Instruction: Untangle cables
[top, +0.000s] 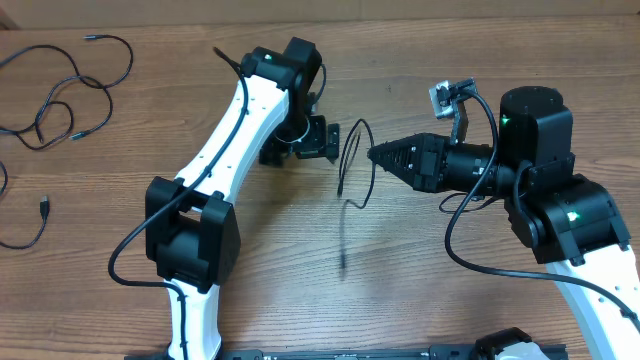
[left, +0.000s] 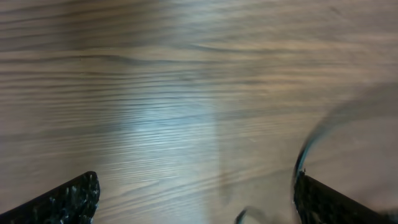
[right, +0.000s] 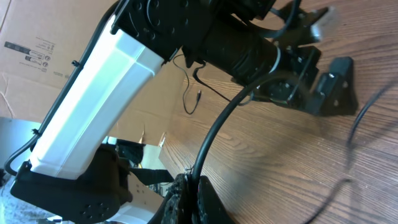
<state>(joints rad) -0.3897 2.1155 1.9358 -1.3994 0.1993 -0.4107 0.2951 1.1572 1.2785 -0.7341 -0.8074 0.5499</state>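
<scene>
At the middle of the surface (top: 450, 60), your right gripper (top: 373, 154) is pinched tight on a thin black cable (top: 342, 170). It holds one bend of the cable clear of the wood, and the faint shadow below suggests the rest of the strand hangs free. That lift looks meant to single this cable out and give the other arm a reachable span. Just to the left, your left gripper (left: 198, 198) stands wide open and holds nothing. It faces down at bare wood, with the raised strand passing beside one of its fingers. Well apart, at the far left, the loose cables (top: 60, 85) lie in slack loops, one plug end separate on the near side.
</scene>
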